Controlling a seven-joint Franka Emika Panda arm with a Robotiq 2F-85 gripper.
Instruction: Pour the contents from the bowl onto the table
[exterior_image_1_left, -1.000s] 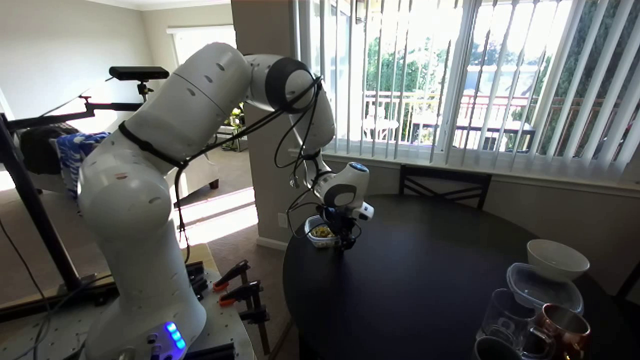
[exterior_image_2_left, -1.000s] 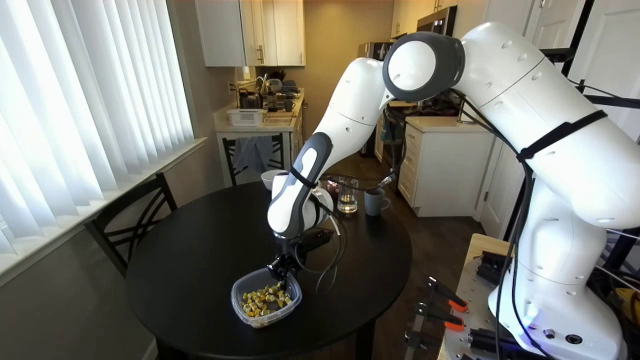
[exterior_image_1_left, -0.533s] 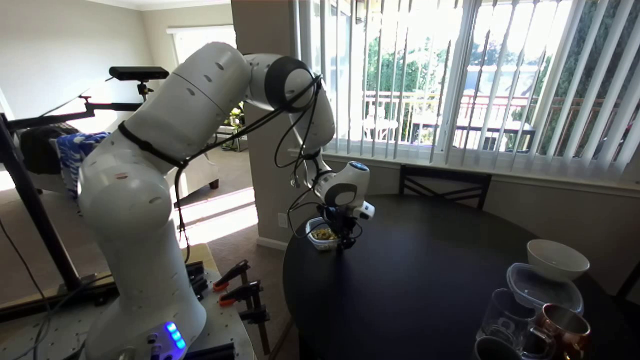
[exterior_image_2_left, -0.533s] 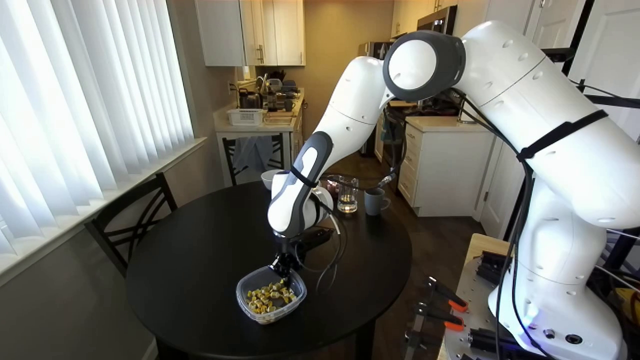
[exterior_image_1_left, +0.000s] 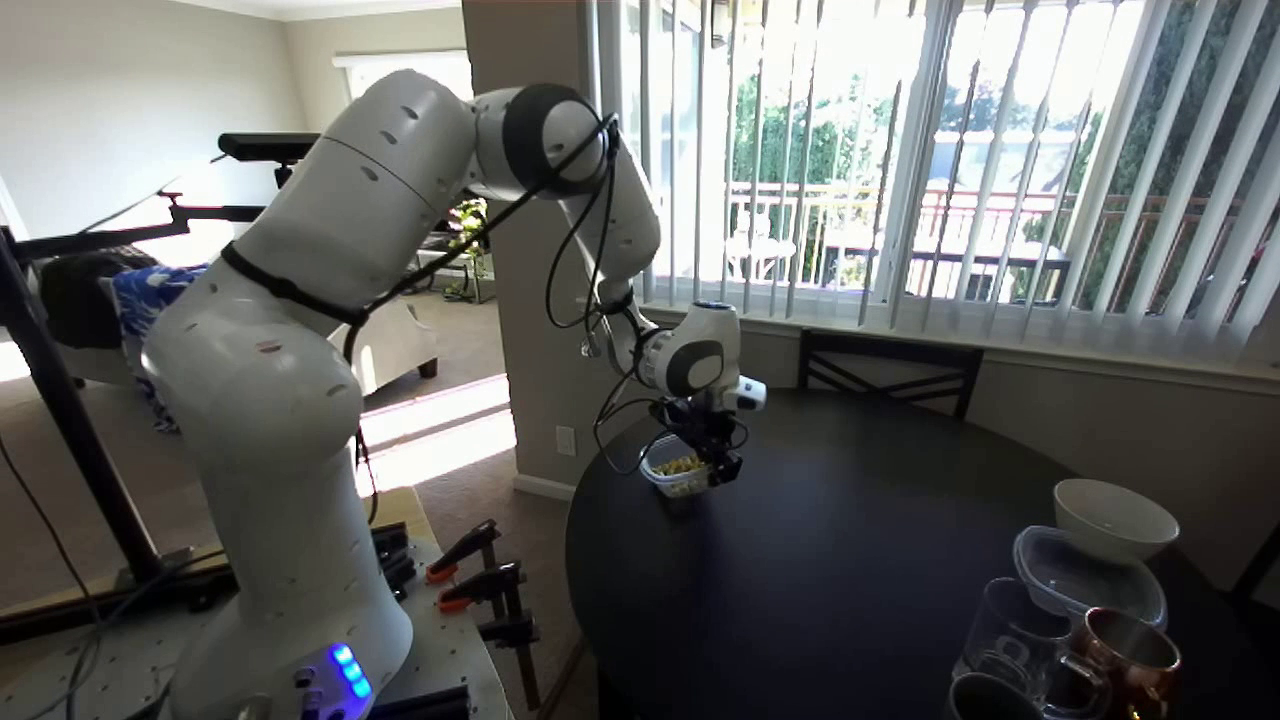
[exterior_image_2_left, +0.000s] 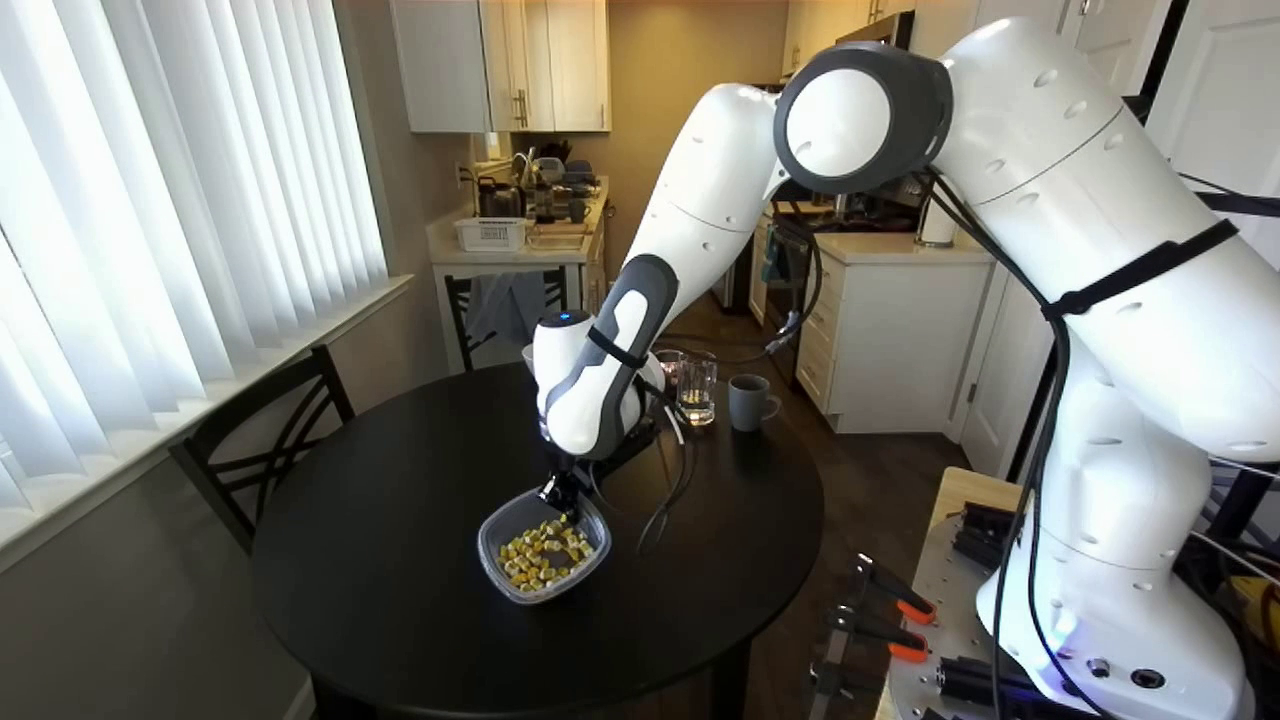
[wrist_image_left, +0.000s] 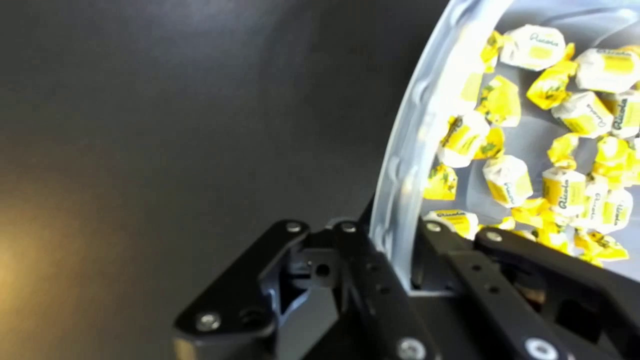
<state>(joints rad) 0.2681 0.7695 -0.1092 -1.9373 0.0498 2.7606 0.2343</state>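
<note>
pinching only one wall of the bowl (wrist_image_left: 407, 155) between the fingers (wrist_image_left: 447, 252), with the candies (wrist_image_left: 564, 190) beside the inner one and the table (wrist_image_left: 175, 150) below them, so possibly twisting or slipping during the tilt, because of the weight far to one side.

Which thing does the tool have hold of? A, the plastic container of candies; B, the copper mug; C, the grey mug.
A: in the wrist view, the tool is clamped onto one side of the plastic container, with the wrapped Ricola candies inside.
</note>
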